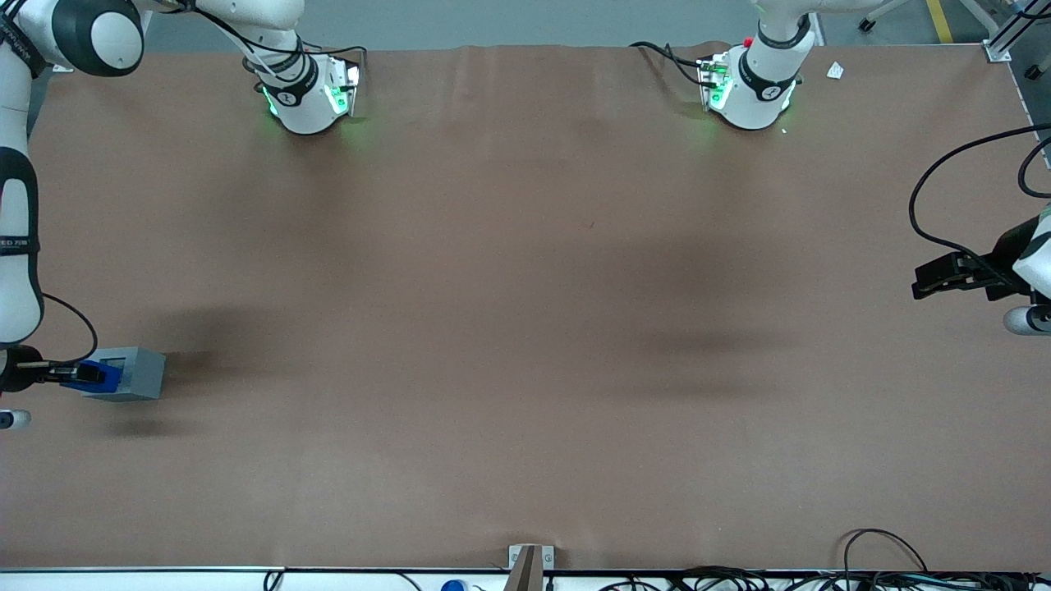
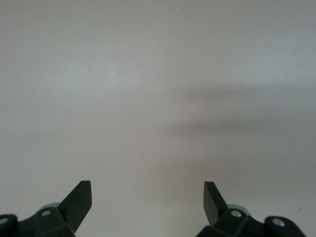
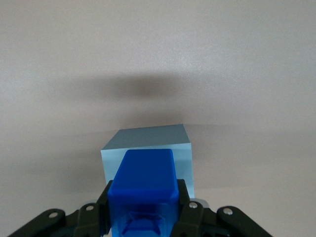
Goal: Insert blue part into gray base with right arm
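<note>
Blue part point(image 3: 146, 180) sits pinched between the two black fingers of the pincer point(image 3: 145, 217), which press on its flanks and leave its leading end free — a grip that, as I read it, keeps the nose of the piece clear so it can go into the opening. In the wrist view that nose lies right against the near face of the gray base point(image 3: 148, 148); whether it has already entered the recess I cannot tell, because the blue piece covers that face.

From the front, the right arm point(image 1: 18, 238) comes down at the working arm's end of the table point(image 1: 525, 328), and its pincer point(image 1: 72, 375) hangs well above the surface, aimed nearly straight down. The blue part point(image 1: 100, 374) shows just ahead of the fingertips, touching the gray base point(image 1: 131, 373), which rests flat on the table. The downward pose probably answers to an opening in the top of the base, calling for a straight downward push. With the table under it, the base is braced against that push.
</note>
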Action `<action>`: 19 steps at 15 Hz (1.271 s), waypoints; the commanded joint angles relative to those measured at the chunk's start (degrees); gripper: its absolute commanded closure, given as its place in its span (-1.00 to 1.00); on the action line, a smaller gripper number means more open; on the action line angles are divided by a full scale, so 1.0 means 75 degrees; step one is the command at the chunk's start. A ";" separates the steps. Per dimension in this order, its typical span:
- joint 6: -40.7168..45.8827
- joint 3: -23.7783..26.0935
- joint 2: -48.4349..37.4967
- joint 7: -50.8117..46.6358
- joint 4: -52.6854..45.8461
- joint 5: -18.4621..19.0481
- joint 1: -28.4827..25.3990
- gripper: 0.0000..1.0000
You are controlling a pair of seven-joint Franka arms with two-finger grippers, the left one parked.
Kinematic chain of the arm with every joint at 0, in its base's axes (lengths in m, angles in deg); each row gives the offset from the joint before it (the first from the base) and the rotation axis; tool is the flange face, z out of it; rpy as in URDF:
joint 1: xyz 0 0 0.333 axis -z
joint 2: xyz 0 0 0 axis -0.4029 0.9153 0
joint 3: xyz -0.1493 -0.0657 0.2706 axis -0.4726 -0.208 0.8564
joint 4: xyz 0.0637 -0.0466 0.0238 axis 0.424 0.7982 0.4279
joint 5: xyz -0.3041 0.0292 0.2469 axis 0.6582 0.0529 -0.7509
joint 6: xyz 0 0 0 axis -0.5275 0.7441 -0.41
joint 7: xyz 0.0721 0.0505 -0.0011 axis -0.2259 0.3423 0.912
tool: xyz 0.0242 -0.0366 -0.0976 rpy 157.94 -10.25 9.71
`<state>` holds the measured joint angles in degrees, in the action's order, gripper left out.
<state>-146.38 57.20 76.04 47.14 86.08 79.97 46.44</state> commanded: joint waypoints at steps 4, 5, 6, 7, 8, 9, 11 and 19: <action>0.0679 0.0058 0.0194 -0.0011 -0.0372 0.0038 -0.0025 0.99; 0.0761 0.0058 0.0194 -0.0011 -0.0477 0.0050 -0.0025 0.99; 0.0843 0.0058 0.0194 -0.0011 -0.0548 0.0050 -0.0025 0.99; 0.0856 0.0058 0.0194 0.0001 -0.0549 0.0050 -0.0036 0.99; 0.0844 0.0058 0.0194 0.0012 -0.0560 0.0062 -0.0036 0.99; 0.0821 0.0058 0.0194 0.0059 -0.0572 0.0074 -0.0025 0.99; 0.0786 0.0058 0.0206 0.0351 -0.0572 0.0074 -0.0025 0.99; 0.0563 0.0046 0.0218 0.1033 -0.0537 0.0261 -0.0025 0.99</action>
<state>-142.07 57.29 76.58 53.84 83.68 81.10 46.13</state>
